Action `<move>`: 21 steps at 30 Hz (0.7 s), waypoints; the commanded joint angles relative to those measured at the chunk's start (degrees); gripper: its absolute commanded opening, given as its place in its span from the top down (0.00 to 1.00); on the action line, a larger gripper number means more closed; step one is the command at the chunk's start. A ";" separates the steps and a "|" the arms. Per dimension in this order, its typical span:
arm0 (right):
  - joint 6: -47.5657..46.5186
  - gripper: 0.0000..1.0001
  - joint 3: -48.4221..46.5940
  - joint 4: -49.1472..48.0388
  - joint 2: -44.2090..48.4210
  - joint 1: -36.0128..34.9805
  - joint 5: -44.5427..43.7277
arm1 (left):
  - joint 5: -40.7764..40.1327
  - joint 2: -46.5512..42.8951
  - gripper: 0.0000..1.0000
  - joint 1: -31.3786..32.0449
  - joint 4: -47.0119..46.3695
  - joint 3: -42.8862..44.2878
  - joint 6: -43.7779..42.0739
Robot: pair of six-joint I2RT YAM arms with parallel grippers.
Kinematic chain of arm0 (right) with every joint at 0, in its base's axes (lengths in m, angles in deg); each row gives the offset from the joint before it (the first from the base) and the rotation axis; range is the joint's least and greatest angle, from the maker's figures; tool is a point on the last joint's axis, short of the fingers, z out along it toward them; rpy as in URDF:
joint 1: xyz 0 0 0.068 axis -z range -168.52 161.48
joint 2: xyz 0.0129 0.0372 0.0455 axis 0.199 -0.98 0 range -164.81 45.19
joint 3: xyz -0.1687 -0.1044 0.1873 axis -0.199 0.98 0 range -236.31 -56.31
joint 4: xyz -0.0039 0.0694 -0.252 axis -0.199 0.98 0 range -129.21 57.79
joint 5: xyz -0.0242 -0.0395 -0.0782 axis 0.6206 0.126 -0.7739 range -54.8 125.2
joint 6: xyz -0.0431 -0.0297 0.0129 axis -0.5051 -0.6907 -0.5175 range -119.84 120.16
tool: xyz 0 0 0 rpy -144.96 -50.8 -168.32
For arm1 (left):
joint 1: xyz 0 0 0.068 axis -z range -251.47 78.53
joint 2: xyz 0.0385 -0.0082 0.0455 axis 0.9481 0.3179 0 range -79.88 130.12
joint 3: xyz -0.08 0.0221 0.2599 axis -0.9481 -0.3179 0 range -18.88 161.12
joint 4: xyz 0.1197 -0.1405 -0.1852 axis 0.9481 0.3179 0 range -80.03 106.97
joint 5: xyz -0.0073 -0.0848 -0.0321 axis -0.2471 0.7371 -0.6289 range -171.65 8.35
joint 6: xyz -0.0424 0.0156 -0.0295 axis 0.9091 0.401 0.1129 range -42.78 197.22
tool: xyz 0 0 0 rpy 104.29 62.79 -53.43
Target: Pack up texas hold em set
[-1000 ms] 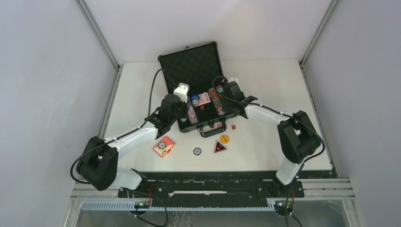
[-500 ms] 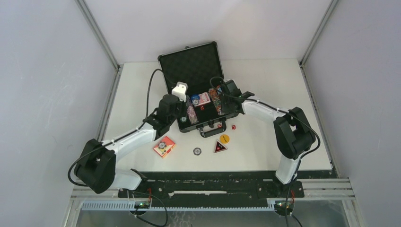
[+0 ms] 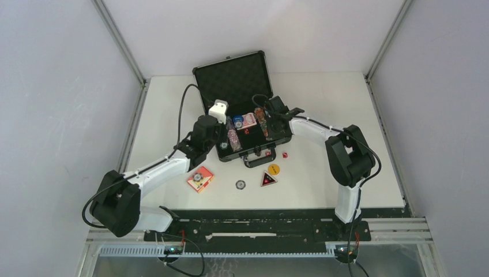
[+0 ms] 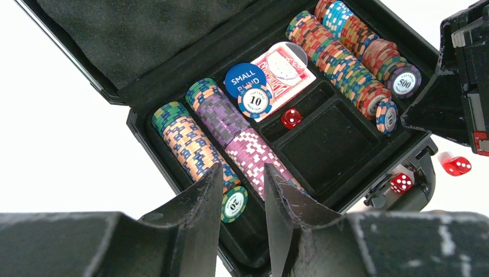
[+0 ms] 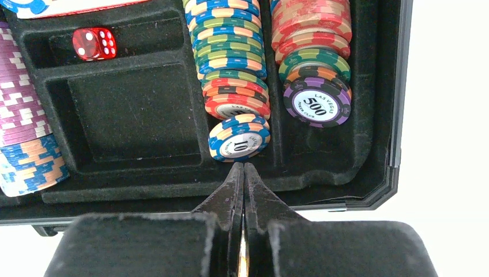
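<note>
Reaching past the loose pieces on the white table behind my fingers (a red card box with a chip on it nearer my left arm, a yellow round button, a dark triangular button and a small red die nearer my right, their print too small to read), I have both grippers at the open black foam-lined hard briefcase. My right gripper is pressed shut on nothing, its tip just short of a blue-and-orange poker chip marked 10. That chip leans at the near end of a multicoloured chip row whose long axis runs straight away from my fingers, so I judge a nudge should go forward along it. Just right of it a purple-rimmed chip reads LAS VEGAS 500; to the left is an empty rectangular foam pocket. My left gripper stands partly open, gripping nothing, over a green-edged chip marked 20. Farther on, a blue round button reads SMALL BLIND, resting on a red card box in the case.
</note>
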 commanded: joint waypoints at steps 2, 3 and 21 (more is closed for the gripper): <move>-1.63 1.00 -3.60 1.50 -0.90 0.51 -0.19 | -1.19 -2.20 0.63 0.37 -2.32 -1.12 0.22; -1.72 1.00 -3.72 1.59 -1.12 0.52 -0.27 | -1.20 -2.18 0.63 0.37 -2.32 -1.08 0.25; -1.66 1.00 -4.74 -0.15 -4.72 1.92 1.76 | -1.28 -1.70 0.63 0.41 -2.34 -0.92 0.26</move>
